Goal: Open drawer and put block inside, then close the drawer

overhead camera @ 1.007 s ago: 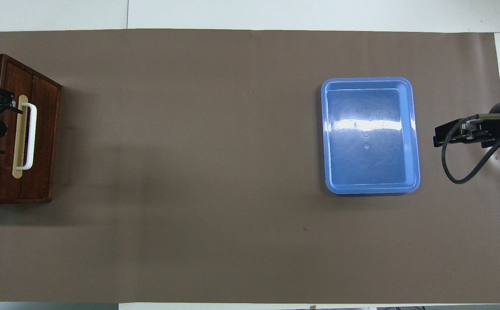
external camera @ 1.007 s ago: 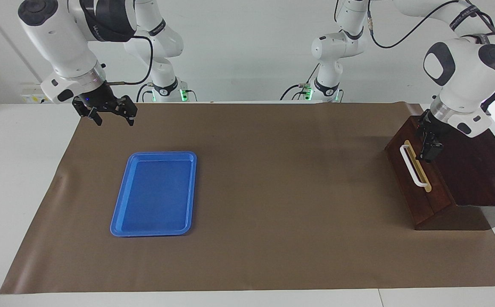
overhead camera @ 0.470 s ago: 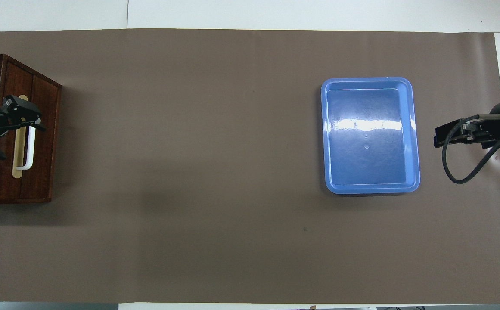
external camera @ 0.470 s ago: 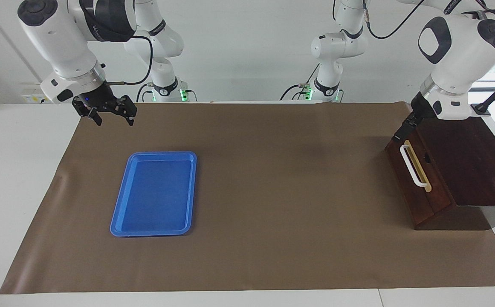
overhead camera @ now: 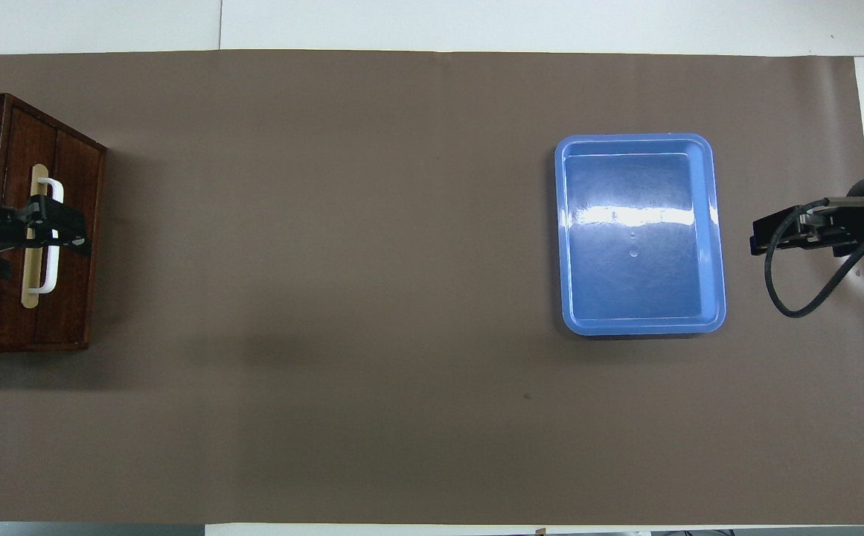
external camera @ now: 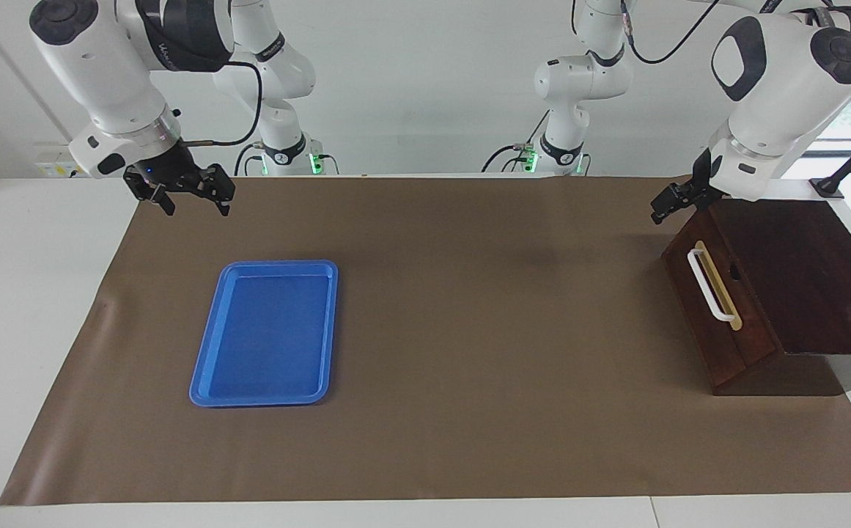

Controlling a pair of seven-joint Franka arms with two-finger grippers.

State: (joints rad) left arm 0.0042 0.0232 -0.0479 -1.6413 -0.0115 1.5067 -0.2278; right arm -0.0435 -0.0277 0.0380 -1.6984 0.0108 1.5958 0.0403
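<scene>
Left gripper (external camera: 668, 203), black and angular, hangs in the air with fingers spread and nothing between them, just off the upper corner of the drawer (external camera: 715, 308), not touching it. Below it sits that drawer, pushed fully shut: a flat reddish-brown wooden front with visible grain, a slim white bar handle (external camera: 709, 286) on a pale strip, set in a dark, smooth-topped wooden box (external camera: 813, 279) at the left arm's end of the table. Spreads underneath, a matte brown mat (external camera: 469, 330). Lies toward the other end, a glossy blue plastic tray (external camera: 267, 334), shallow and round-cornered. Waits over the mat's corner there, right gripper (external camera: 189, 202), fingers likewise apart. Yellow block not visible in either view.
</scene>
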